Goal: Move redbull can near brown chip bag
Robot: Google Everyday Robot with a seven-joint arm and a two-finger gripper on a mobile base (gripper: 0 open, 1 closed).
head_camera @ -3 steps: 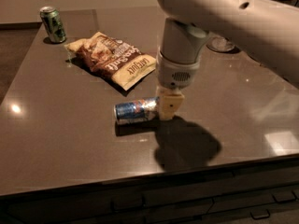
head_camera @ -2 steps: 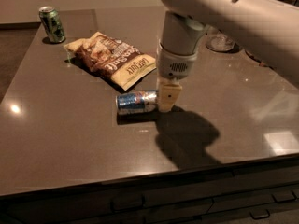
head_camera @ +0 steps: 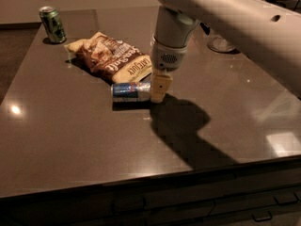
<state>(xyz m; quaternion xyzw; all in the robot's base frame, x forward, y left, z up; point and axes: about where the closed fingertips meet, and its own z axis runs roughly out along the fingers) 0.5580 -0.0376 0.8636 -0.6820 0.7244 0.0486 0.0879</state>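
The redbull can [head_camera: 128, 92] lies on its side on the dark table, blue and silver, just below the near end of the brown chip bag [head_camera: 112, 58]. The bag lies flat with its cream end toward the can, and the two almost touch. My gripper [head_camera: 157, 88] hangs from the white arm and is at the can's right end, opening, with one cream finger [head_camera: 159, 86] showing. The can's right end is hidden behind that finger.
A green can [head_camera: 52, 24] stands upright at the far left corner of the table [head_camera: 70, 145]. A glass object [head_camera: 220, 44] sits at the back right, partly behind the arm. The table's front edge runs along the bottom.
My gripper has moved away from the front edge toward the chip bag, and the redbull can has moved with it, from well below the bag to right beside its near end.
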